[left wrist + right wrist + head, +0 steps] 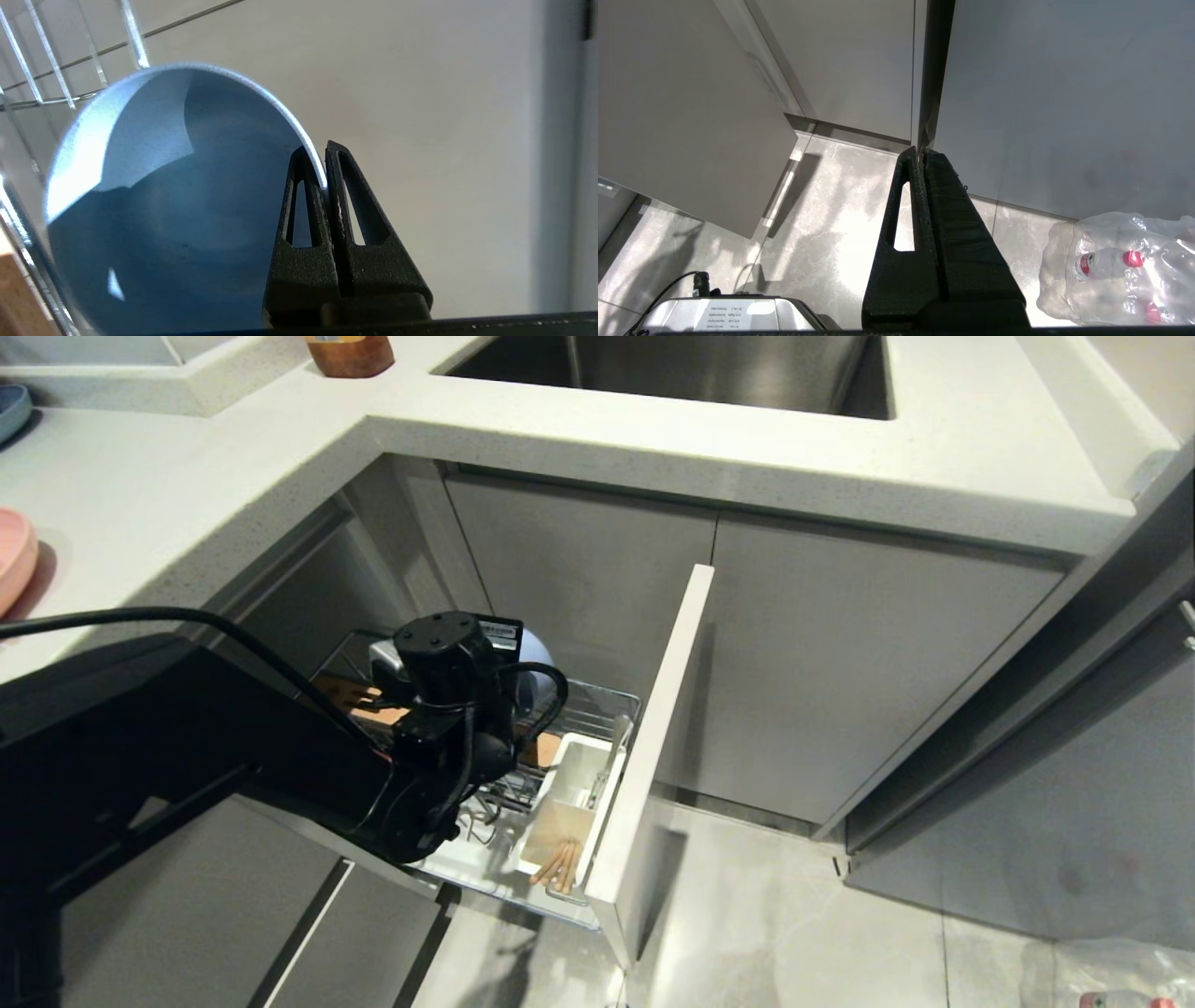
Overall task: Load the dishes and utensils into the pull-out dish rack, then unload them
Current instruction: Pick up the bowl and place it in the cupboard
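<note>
1. White bench [653, 439] wraps the corner above the pull-out dish rack [597, 709], which is drawn out.
2. Left gripper [325, 179] is clamped on the pale blue bowl [177, 200] rim inside the rack.
3. Chopsticks [557, 865], probably the spoon [611, 756] too, stand in the caddy [569, 803].
4. Right gripper [920, 156], fingers together, hangs over the floor [831, 224].

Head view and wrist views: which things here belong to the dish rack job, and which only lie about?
Job:
- blue bowl, rim pinched by left gripper
- dish rack
- chopsticks and spoon in the caddy
- pink plate on counter

Lying about:
- sink
- bottle pack on floor
- right gripper, idle
</note>
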Motion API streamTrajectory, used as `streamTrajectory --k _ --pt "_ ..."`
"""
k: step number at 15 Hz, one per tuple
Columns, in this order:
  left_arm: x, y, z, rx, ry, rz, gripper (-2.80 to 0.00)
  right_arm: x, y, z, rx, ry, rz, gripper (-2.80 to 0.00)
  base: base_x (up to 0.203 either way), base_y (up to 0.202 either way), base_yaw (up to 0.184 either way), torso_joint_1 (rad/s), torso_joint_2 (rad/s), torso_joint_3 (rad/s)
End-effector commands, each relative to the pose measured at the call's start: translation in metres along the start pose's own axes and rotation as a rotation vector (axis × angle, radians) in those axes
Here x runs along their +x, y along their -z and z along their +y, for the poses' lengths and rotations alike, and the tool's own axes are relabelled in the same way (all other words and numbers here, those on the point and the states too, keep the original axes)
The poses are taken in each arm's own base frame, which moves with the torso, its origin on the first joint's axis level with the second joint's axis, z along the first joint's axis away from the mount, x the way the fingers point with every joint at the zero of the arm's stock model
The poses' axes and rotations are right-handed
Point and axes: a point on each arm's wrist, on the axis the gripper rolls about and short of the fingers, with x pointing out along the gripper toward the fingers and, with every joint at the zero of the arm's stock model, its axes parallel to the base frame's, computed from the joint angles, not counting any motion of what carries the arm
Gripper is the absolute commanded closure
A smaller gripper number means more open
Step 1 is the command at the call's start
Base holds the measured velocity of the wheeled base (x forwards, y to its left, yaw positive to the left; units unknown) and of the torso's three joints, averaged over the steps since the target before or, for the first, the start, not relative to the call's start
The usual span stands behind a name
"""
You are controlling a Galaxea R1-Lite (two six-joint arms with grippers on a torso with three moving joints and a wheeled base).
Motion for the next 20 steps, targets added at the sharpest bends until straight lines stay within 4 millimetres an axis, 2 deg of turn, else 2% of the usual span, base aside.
streamTrajectory --k 1,11,20 --pt "0.001 0.002 0.002 -0.008 0.0 -0.004 0.0 0.0 0.0 0.0 0.0 0.0 0.002 0.0 0.0 0.0 0.0 0.0 0.0 0.0" --pt "-0.004 0.003 0.003 -0.019 0.017 0.0 0.0 0.0 0.0 0.0 0.0 0.0 0.002 0.0 0.0 0.0 0.0 0.0 0.0 0.0" --pt "-0.009 0.001 -0.003 -0.026 0.051 0.048 0.0 0.0 0.0 0.0 0.0 0.0 0.002 0.0 0.0 0.0 0.0 0.0 0.0 0.0"
